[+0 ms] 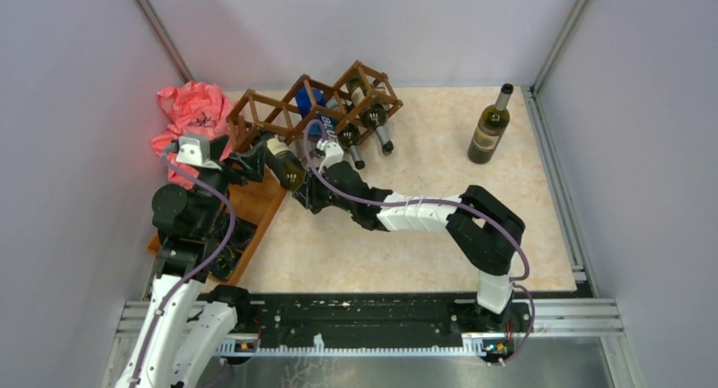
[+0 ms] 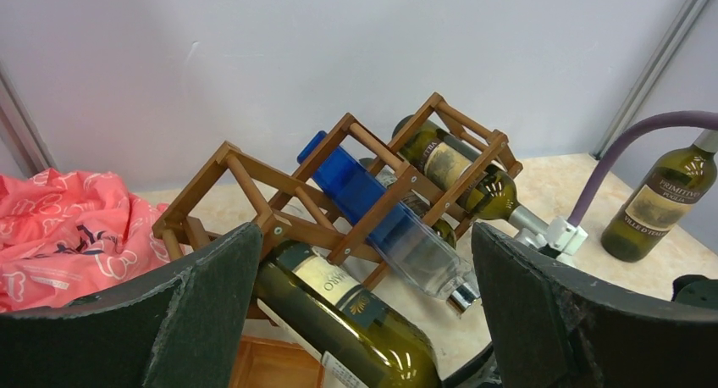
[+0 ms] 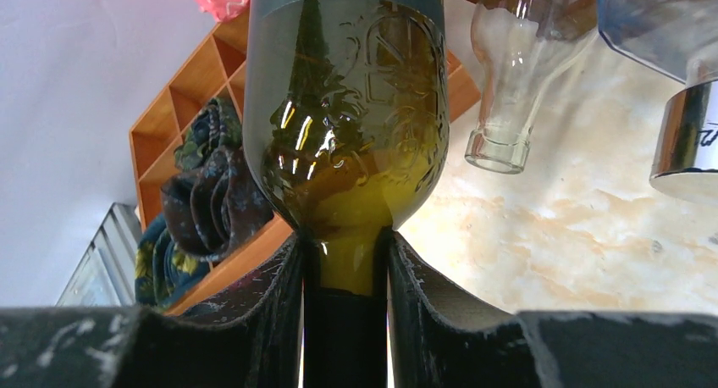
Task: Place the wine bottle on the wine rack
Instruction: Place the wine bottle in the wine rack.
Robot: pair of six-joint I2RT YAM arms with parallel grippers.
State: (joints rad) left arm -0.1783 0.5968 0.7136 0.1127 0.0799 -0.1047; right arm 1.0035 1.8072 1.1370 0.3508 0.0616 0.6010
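Wine bottle (image 1: 286, 169) lying slanted, its base end at the lower left cell of the wine rack (image 1: 275, 108), its neck pointing back toward the arms.
We see the table (image 1: 423, 235) carrying the rack, which holds several other bottles, with a wooden tray (image 1: 258, 208) just beside it. The right gripper (image 3: 345, 252) pinches our bottle's neck, and the left gripper (image 2: 364, 261) hangs spread wide above and to the left of its body. We judge two risks: the base could catch a slat and shove the light rack away, or the smooth neck could twist out of so narrow a pinch.
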